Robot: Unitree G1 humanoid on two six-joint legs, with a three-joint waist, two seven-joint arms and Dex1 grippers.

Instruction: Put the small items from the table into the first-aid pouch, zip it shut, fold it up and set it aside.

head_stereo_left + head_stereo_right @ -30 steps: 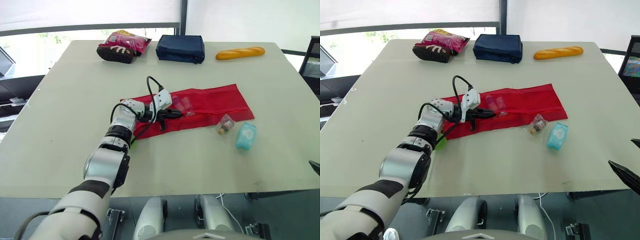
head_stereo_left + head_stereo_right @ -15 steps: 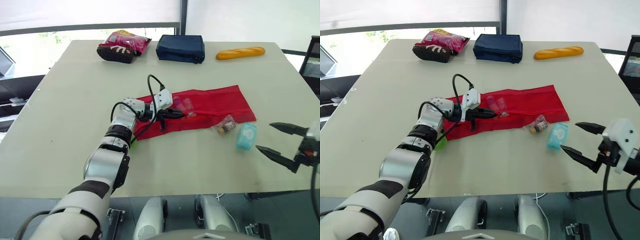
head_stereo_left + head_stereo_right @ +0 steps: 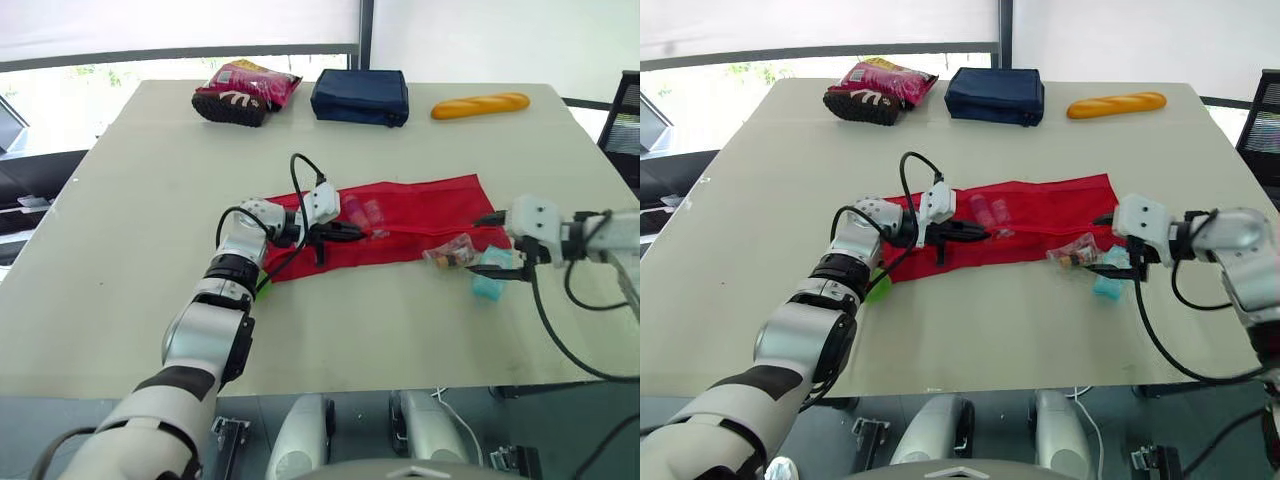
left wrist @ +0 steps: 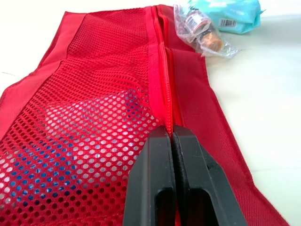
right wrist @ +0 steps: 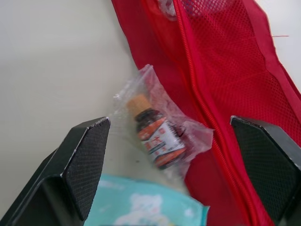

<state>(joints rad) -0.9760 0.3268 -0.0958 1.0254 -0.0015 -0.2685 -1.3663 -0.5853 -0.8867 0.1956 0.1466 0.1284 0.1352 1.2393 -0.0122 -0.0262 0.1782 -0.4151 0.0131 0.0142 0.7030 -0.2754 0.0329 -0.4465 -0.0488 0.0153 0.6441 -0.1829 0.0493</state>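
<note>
The red mesh first-aid pouch point(image 3: 420, 212) lies flat and unfolded on the table, with small items showing through its mesh point(image 3: 366, 210). My left gripper point(image 3: 352, 232) is shut on the pouch's zipper line point(image 4: 162, 89), near the pouch's left end. A small bottle in a clear bag point(image 5: 155, 139) lies against the pouch's front edge. A teal wipes pack point(image 3: 490, 274) lies beside the bottle. My right gripper point(image 3: 488, 246) hangs open just above the bottle and the pack, its fingers point(image 5: 84, 160) spread wide either side of them.
At the table's far edge lie a pink snack bag point(image 3: 245, 90), a navy pouch point(image 3: 360, 97) and a baguette point(image 3: 480, 104). Something small and green point(image 3: 878, 288) lies under my left forearm. Bare tabletop point(image 3: 380, 320) stretches in front of the pouch.
My right arm has come in from the front right and now holds its open gripper over the bagged bottle and wipes pack. The left gripper has stayed on the zipper.
</note>
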